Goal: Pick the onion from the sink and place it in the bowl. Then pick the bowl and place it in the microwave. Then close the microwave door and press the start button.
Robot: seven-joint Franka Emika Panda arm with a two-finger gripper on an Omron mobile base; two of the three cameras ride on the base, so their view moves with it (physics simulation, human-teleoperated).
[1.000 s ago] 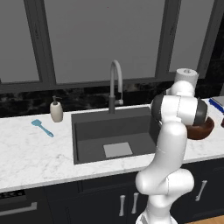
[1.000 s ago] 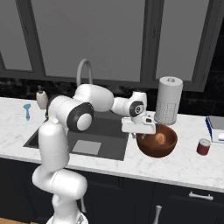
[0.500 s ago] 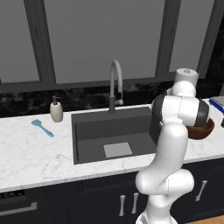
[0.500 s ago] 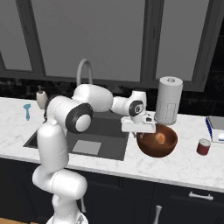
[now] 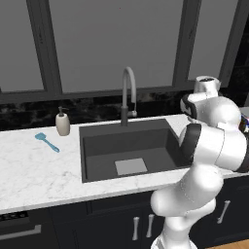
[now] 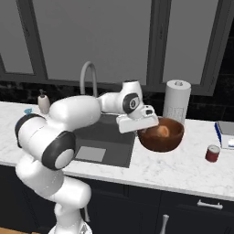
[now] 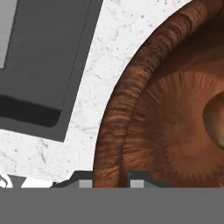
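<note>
The reddish-brown bowl (image 6: 170,142) hangs slightly above the marble counter, right of the sink (image 6: 107,137). My gripper (image 6: 143,129) is shut on its left rim. In the hand view the ribbed rim of the bowl (image 7: 118,131) runs down between my two fingertips, one inside and one outside the wall, with the gripper (image 7: 111,182) at the bottom edge. The tan onion (image 6: 163,131) lies inside the bowl, seen as the onion (image 7: 216,120) at the right edge. The dark sink (image 5: 129,146) holds just its light drain plate. The microwave is out of view.
A paper towel roll (image 6: 177,100) stands behind the bowl. A red can (image 6: 212,153) and stacked books (image 6: 226,135) sit to its right. The faucet (image 5: 127,92) arches behind the sink, with a soap dispenser (image 5: 62,122) and a blue spatula (image 5: 47,142) on the left counter.
My jaws have closed onto the bowl's rim. The bowl, with the onion in it, has since risen a little off the counter with my hand.
</note>
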